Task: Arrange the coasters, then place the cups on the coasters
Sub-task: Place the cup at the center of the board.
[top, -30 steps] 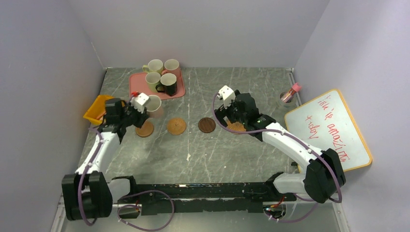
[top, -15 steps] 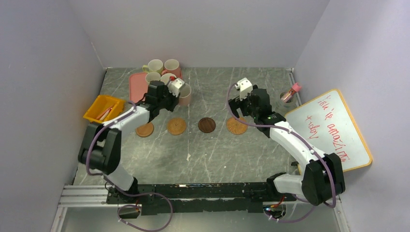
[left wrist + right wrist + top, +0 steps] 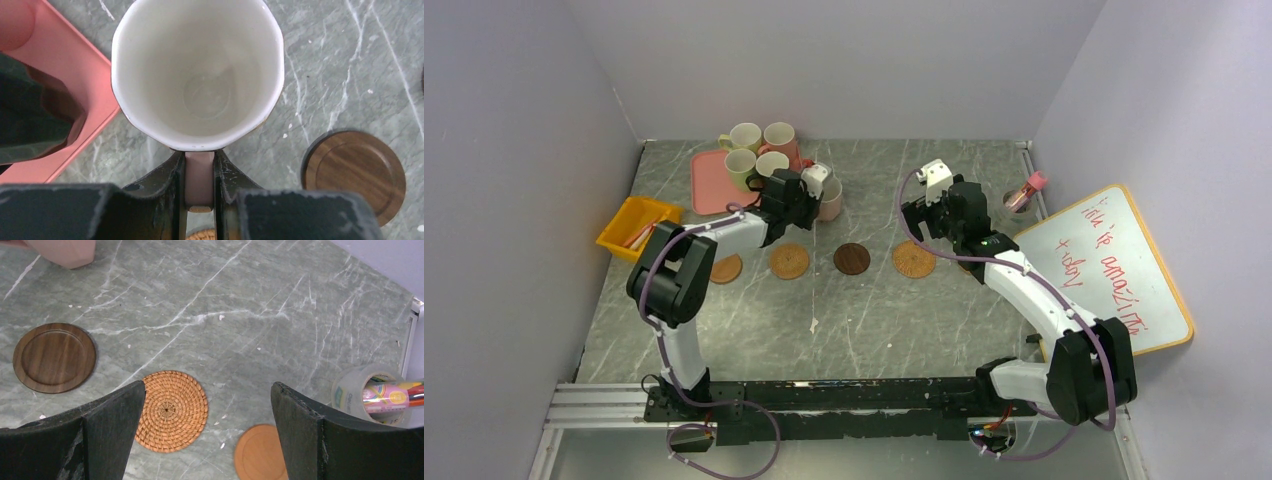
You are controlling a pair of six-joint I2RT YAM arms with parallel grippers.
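My left gripper (image 3: 200, 167) is shut on the handle of a pink cup (image 3: 197, 75), which it holds upright just right of the tray; in the top view the pink cup (image 3: 829, 198) is behind the row of coasters. Tan coasters (image 3: 724, 268), (image 3: 789, 261), a dark brown coaster (image 3: 852, 258) and a woven coaster (image 3: 914, 259) lie in a line. A smooth orange coaster (image 3: 260, 452) lies beside the woven coaster (image 3: 172, 410). My right gripper (image 3: 207, 395) hangs open above them, empty. Other cups (image 3: 744, 137), (image 3: 779, 135), (image 3: 740, 165) stand on or by the tray.
The pink tray (image 3: 709, 185) sits at the back left, with a black cup (image 3: 772, 165) on it. A yellow bin (image 3: 636, 225) is at the left edge. A clear jar (image 3: 1024, 193) and a whiteboard (image 3: 1104, 265) are on the right.
My left arm has carried the pink cup rightward from near the leftmost coaster to a spot behind the middle coasters. My right gripper has drawn back and up from the woven coaster, still open.
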